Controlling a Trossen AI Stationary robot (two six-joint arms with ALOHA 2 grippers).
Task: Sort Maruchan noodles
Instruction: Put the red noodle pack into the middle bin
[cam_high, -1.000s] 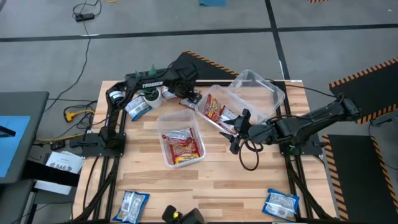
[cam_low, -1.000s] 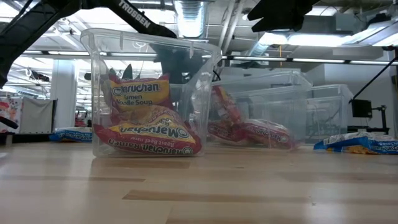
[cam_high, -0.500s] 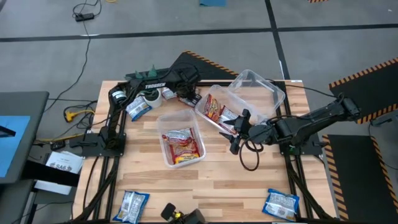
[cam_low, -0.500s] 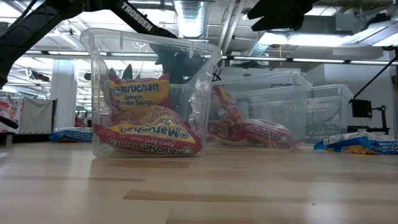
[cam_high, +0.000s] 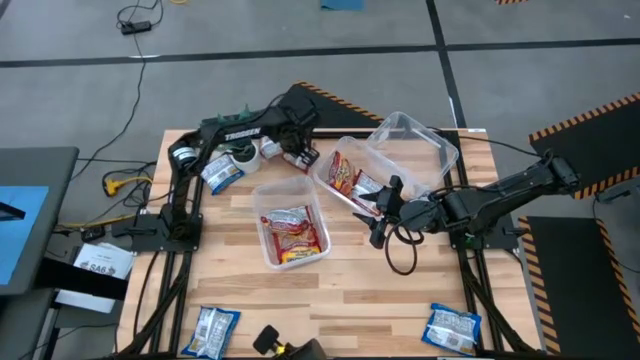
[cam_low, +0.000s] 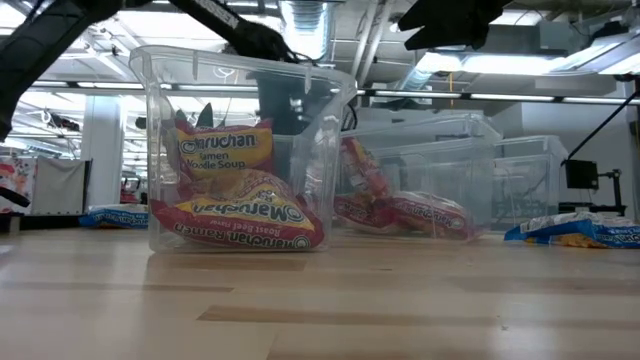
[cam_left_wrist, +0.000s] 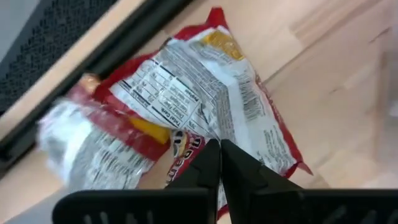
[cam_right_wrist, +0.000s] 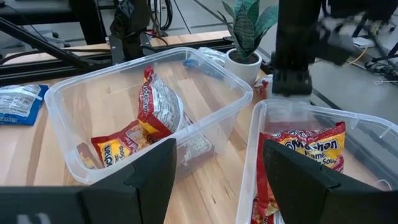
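Change: the left claw (cam_left_wrist: 219, 163) has drawn its fingers together since a second ago, and its arm has shifted slightly at the far edge of the pale wooden surface (cam_high: 350, 290); the right arm has not moved.
Left claw: fingers pressed together with no gap, tips pinching a red-and-silver crinkly plastic noodle packet (cam_left_wrist: 205, 106) that lies label-side down right under it, next to a second packet (cam_left_wrist: 87, 146). The hold looks slight, on one edge only.
Why there: judged from the task, this packet is a stray to be lifted into a tub with its kind; an edge pinch suits a flat packet lying on wood.
Right claw: the right claw (cam_high: 385, 212) hangs wide with nothing between its fingers, just beside the tilted clear plastic tub (cam_high: 445, 155), waiting.
Sorted so far: ahead of the right claw, a clear rectangular plastic tub (cam_right_wrist: 74, 93) holds red-orange-yellow packets (cam_right_wrist: 155, 109); the tub directly under it holds another red-and-yellow packet (cam_right_wrist: 305, 146).
Unsorted: blue-and-white packets lie well apart from both claws, two at the near edge (cam_high: 212, 330) (cam_high: 453, 325), one near the left arm (cam_high: 220, 175).
Bystander: small potted green plant (cam_right_wrist: 245, 25) beside the left claw, on the side away from the right claw.
Risk: the thin crinkly film may slip from such a narrow pinch.
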